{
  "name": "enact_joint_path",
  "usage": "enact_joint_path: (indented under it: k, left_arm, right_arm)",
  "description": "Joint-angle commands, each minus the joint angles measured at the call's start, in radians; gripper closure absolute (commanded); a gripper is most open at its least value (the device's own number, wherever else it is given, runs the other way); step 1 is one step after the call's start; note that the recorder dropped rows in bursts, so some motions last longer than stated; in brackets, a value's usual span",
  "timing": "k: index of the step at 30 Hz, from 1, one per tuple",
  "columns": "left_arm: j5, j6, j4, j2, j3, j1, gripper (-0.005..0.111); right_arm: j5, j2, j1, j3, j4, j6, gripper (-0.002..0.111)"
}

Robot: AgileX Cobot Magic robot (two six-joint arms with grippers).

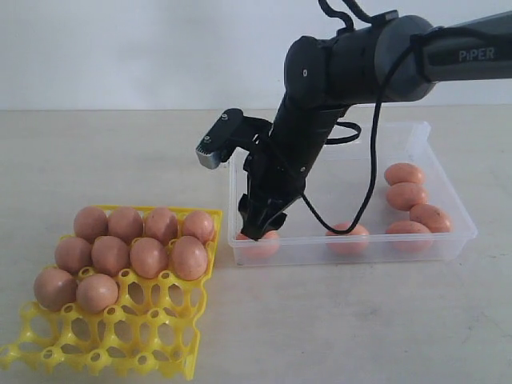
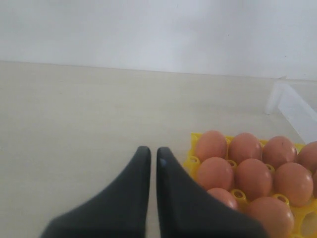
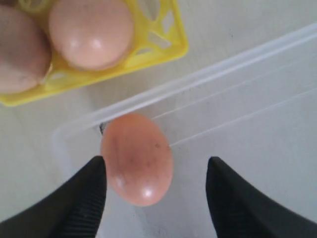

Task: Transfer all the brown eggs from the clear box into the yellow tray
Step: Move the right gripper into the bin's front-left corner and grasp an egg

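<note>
1. Nearest you, on the left, the bright yellow plastic lattice egg tray (image 1: 120, 352) holds ten smooth brown eggs (image 1: 149, 257) in its far rows.
2. Your left gripper (image 2: 153, 153), close by the tray, has its fingers nearly together and empty.
3. Your right gripper (image 1: 256, 232) stands half open astride one egg (image 3: 137, 158) in the near-left corner of the shallow clear plastic box (image 1: 320, 252).
4. Five more eggs (image 1: 406, 195) lie to the right in the box, four of them at its right end.

A pale beige worktop (image 1: 120, 160) with a faint wood grain and a matte finish fills the lower part of the exterior view. Behind it rises a plain white wall (image 1: 120, 48), meeting the worktop's far edge in 1 straight horizontal line.
</note>
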Motion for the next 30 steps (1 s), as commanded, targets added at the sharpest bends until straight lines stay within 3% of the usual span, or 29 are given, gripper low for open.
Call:
enact_joint_path:
  k: [1, 30]
  left_arm:
    - [-0.007, 0.0, 0.005, -0.004, 0.004, -0.006, 0.103]
    - [-0.007, 0.0, 0.005, -0.004, 0.004, -0.006, 0.103]
  right_arm:
    - [0.011, -0.01, 0.001, -0.004, -0.083, 0.022, 0.055]
    - [-0.112, 0.044, 0.001, -0.004, -0.067, -0.082, 0.055]
